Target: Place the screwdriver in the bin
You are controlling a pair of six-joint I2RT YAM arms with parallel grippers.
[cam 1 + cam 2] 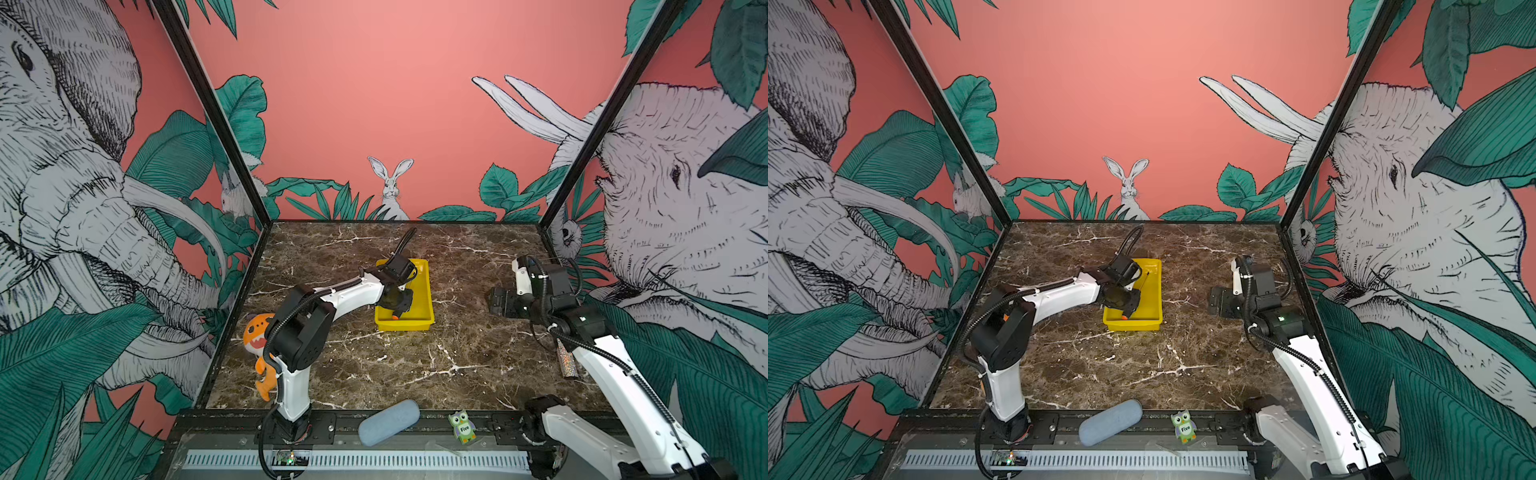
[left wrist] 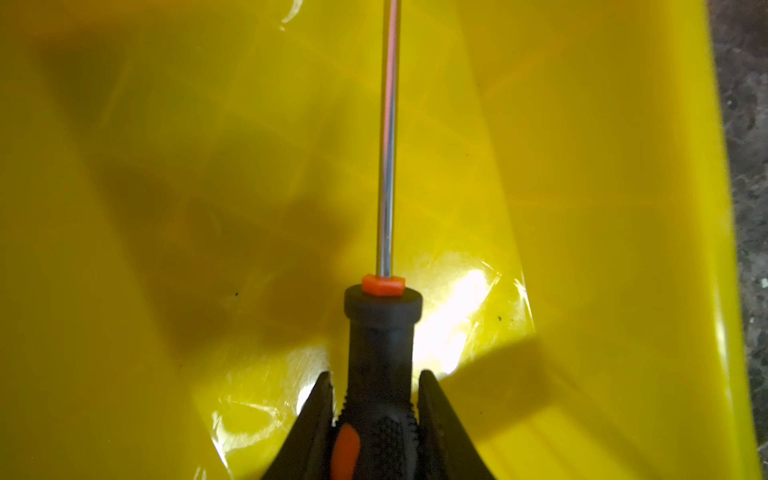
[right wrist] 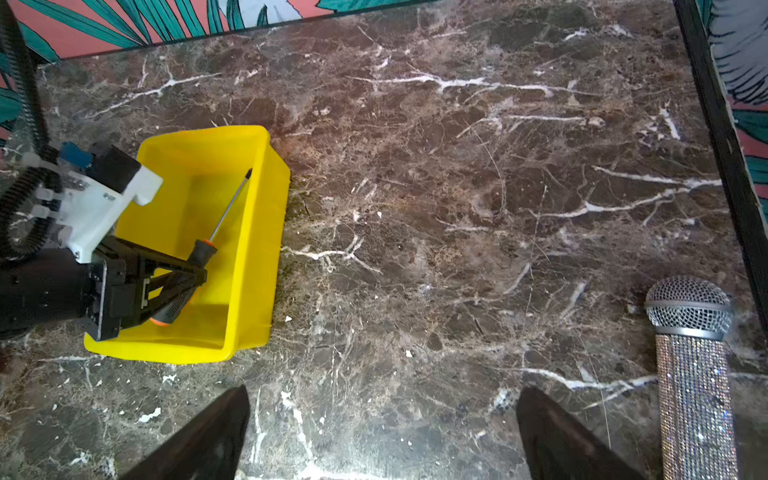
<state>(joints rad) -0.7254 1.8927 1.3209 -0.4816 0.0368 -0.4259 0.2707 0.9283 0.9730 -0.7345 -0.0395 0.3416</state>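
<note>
The black-and-orange screwdriver [image 2: 381,324], thin shiny shaft, is clamped in the left gripper [image 2: 374,384] inside the yellow bin [image 1: 423,293], mid-frame in both top views. There the wrist [image 1: 397,270] hides most of it; the right gripper [image 3: 383,395] gapes empty.

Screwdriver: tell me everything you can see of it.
The screwdriver is slim: black textured grip with orange inlays, an orange collar, a thin shiny metal shaft with a dark tip. The left gripper is shut on its handle. It is held low inside the yellow bin, shaft pointing toward the far end, along one long wall. Whether it touches the bin is unclear.
</note>
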